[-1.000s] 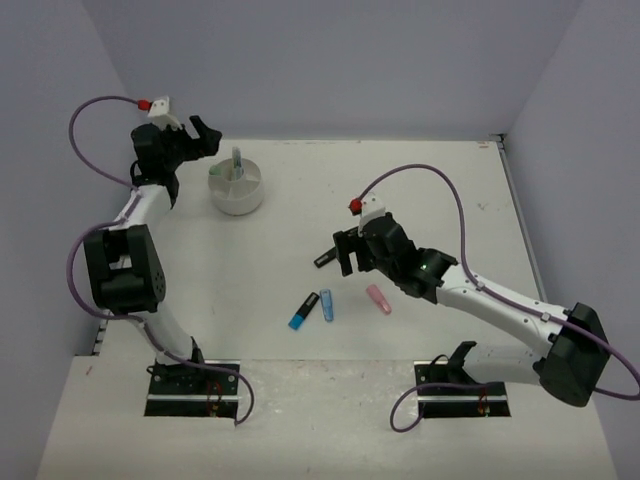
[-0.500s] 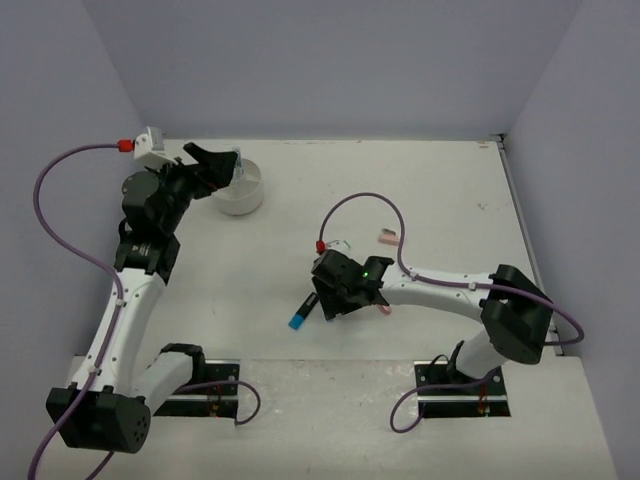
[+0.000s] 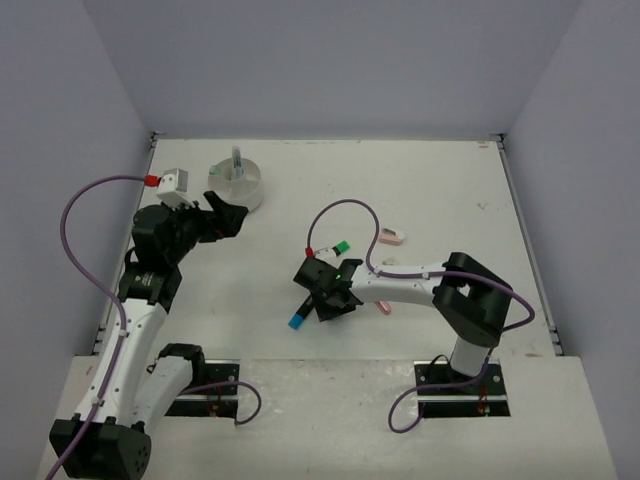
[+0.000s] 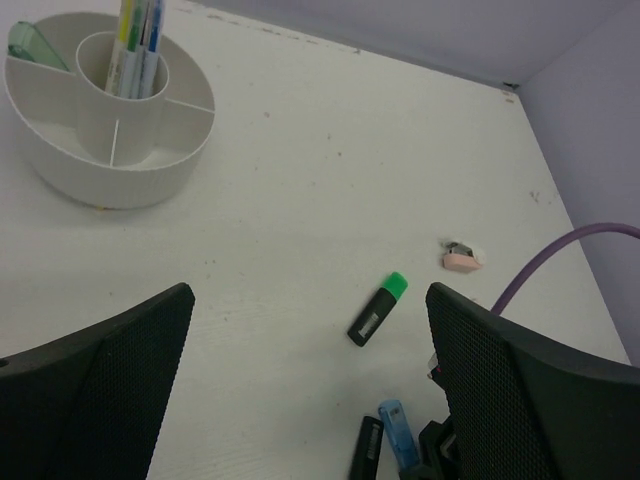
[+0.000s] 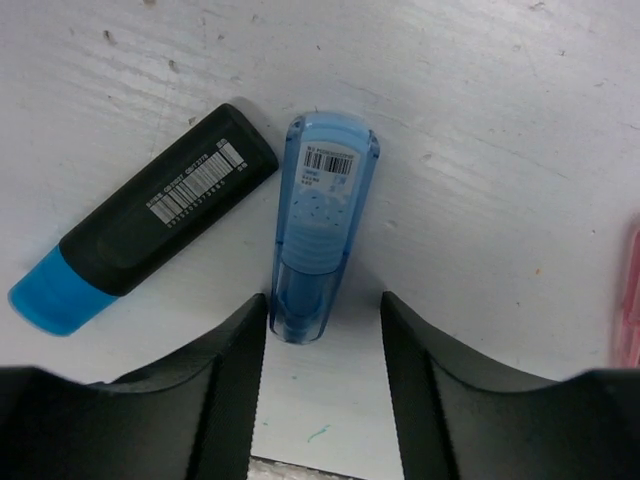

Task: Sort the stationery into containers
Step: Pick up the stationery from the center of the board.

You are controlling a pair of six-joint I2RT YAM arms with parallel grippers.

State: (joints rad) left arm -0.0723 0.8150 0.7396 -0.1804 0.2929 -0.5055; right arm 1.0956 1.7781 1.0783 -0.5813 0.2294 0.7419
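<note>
Blue highlighter [image 5: 320, 240], barcode label, digits illegible

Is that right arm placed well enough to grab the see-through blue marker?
Probably yes: the right tool straddles one end of the clear blue marker, nothing between. The black marker lies close beside it.

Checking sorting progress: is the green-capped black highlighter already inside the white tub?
No, the green-capped highlighter lies flat on the table, well apart from the white tub.
</note>
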